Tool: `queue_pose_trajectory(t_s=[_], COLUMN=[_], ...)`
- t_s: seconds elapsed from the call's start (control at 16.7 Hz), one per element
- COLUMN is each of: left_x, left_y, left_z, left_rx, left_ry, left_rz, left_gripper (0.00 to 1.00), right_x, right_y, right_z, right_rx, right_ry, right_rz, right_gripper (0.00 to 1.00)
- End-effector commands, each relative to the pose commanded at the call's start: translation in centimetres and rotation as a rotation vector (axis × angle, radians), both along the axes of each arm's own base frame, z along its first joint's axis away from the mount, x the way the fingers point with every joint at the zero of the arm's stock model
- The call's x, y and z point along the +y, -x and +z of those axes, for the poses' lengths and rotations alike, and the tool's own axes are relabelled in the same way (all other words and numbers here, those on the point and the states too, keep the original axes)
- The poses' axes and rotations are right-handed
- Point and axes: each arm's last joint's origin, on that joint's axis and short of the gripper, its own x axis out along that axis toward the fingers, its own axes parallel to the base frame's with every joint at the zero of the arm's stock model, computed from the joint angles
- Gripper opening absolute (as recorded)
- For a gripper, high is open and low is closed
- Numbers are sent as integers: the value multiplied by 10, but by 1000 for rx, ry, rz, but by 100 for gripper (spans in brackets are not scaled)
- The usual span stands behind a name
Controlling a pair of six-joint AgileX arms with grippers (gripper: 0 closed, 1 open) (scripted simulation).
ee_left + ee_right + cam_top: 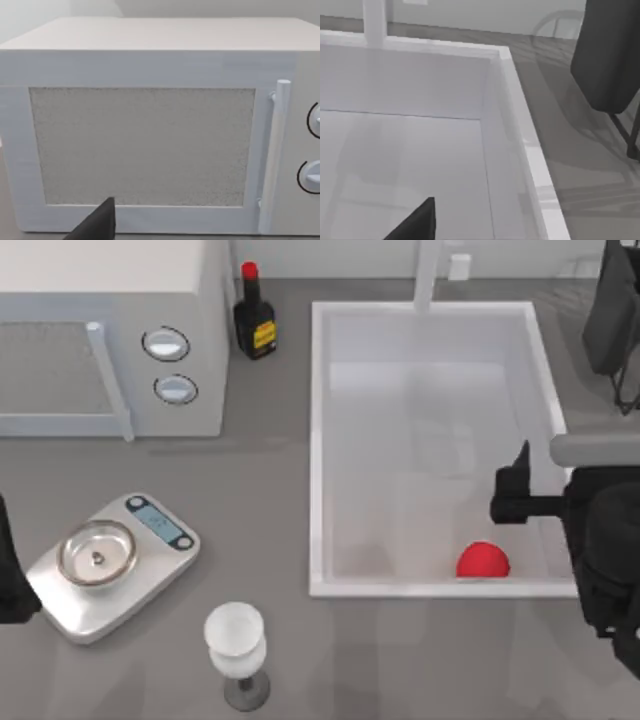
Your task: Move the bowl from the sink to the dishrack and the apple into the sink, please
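**Apple lying in the sink, my right gripper above it**

The apple (483,561) is a small, plain bright-red round fruit resting on the white floor of the sink (316,440), close to its near wall and right-hand corner. My right gripper (510,495) hangs over the basin just beyond the apple, holding nothing; I cannot tell how its fingers stand. My left arm sits parked at the table's left edge, facing the microwave (150,140).
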Motion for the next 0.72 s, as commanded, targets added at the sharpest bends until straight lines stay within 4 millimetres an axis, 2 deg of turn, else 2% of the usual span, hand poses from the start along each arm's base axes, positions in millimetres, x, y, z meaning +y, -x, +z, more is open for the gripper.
queue_pose_trajectory(t_s=[0.18, 0.36, 0.54, 0.72], left_x=[0, 0, 0, 0], left_y=[0, 0, 0, 0], left_z=[0, 0, 0, 0], left_rx=[0, 0, 0, 0], left_ry=[0, 0, 0, 0], left_rz=[0, 0, 0, 0], left_gripper=[100, 100, 100, 100], right_x=[-43, -79, -93, -98], right_y=[12, 37, 71, 103], right_z=[23, 48, 65, 82], right_rx=[94, 153, 149, 20], right_ry=[-6, -20, -30, -68], right_rz=[-53, -100, -66, -6], right_gripper=[100, 100, 100, 100])
